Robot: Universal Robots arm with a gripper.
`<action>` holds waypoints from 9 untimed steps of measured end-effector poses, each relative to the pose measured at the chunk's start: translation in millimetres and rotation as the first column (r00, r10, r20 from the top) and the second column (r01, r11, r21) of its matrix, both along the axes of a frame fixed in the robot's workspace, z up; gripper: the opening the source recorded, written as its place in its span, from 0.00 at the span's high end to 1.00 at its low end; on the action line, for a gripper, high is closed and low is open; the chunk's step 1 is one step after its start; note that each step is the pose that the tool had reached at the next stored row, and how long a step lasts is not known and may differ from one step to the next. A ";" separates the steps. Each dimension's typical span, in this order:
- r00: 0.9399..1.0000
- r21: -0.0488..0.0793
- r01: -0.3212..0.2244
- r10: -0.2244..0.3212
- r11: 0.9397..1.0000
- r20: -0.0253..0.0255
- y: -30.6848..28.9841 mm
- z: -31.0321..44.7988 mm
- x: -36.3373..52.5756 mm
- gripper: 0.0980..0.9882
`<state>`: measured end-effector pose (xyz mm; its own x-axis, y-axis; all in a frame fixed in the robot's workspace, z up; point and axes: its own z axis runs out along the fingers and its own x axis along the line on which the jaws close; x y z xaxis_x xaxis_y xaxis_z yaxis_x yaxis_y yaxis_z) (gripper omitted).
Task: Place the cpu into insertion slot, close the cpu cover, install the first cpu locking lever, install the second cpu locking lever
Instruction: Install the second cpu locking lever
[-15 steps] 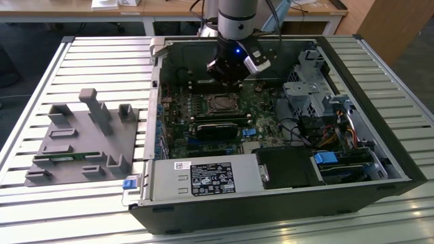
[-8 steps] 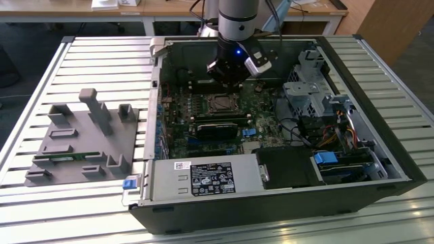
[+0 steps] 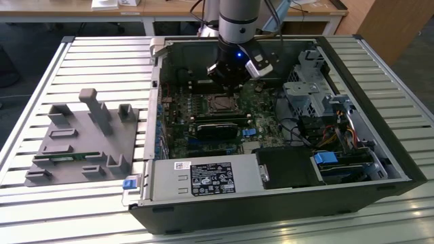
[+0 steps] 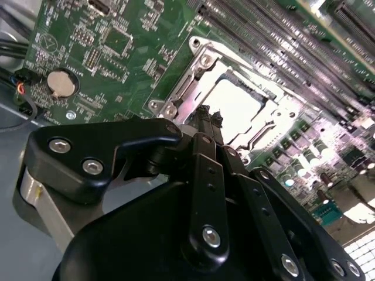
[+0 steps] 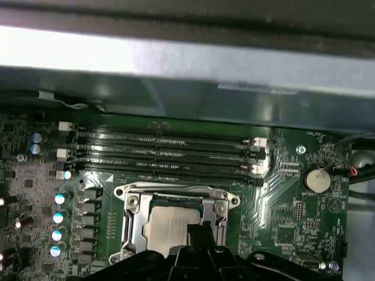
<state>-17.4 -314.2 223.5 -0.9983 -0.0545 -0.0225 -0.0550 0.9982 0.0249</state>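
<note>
The cpu (image 5: 167, 225) lies flat in the insertion slot (image 3: 220, 103) on the green motherboard, its pale metallic face showing bright (image 4: 234, 108). The silver cpu cover (image 5: 132, 225) lies down around it, its cut-out framing the chip (image 4: 193, 79). My gripper (image 4: 209, 114) hangs low over the slot's edge, its two thin black fingertips pressed together at the cover's rim (image 5: 196, 232). In the exterior view the gripper (image 3: 228, 87) stands just behind the slot inside the open computer case. Nothing is pinched between the tips.
Long memory slots (image 5: 164, 152) run beside the socket, with a row of capacitors (image 5: 58, 216) and a coin battery (image 5: 316, 178) nearby. A black card (image 3: 217, 127), the power supply (image 3: 203, 178) and drive cages (image 3: 312, 91) crowd the case. A grey fixture (image 3: 81, 137) sits on the slatted table.
</note>
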 end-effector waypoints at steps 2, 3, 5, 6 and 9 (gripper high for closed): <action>1.000 0.000 0.000 0.000 1.000 0.000 -4.0 0.0 0.0 0.97; 1.000 0.000 0.000 0.000 1.000 0.000 -5.0 0.0 0.0 0.97; 1.000 0.000 0.000 0.000 1.000 0.000 -7.0 0.0 0.0 0.97; 1.000 0.000 0.000 0.000 1.000 0.000 -7.7 0.0 0.0 0.97; 1.000 0.000 0.000 0.000 1.000 0.000 -9.6 0.0 0.0 0.97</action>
